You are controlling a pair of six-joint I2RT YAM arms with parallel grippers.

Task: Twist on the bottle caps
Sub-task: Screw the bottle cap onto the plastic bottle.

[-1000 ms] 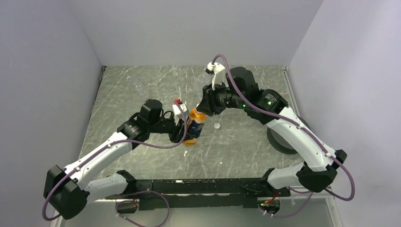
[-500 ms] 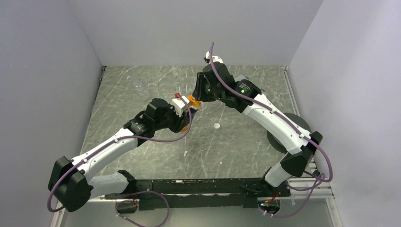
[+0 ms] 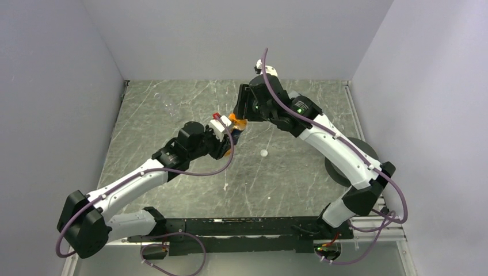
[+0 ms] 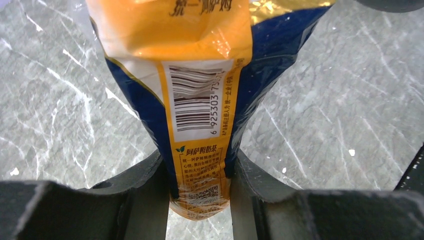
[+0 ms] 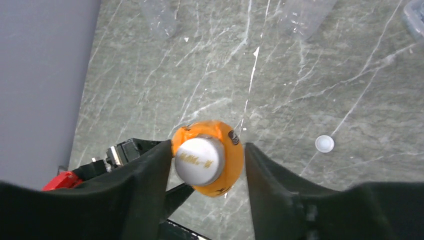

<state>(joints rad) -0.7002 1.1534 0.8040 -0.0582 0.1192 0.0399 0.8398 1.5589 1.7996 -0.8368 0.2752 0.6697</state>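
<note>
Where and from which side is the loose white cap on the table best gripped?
Across its round side wall, from straight above: the loose white cap lies flat on the table, bare stone all round, clear of the orange bottle.

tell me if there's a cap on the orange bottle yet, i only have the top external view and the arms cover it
Observer: Yes. The right wrist view shows a white cap sitting on top of the orange bottle, between the fingers of the right tool. I cannot tell how tight it is.
Operator: is the right tool pinching the cap
Observer: No, there is a gap on each side of the cap. The fingers flank the bottle's orange shoulder, and I cannot tell if they touch it.
Operator: what about the left tool
Observer: The left wrist view shows the left tool clamped on the bottle's labelled lower end, which is squeezed narrow.
</note>
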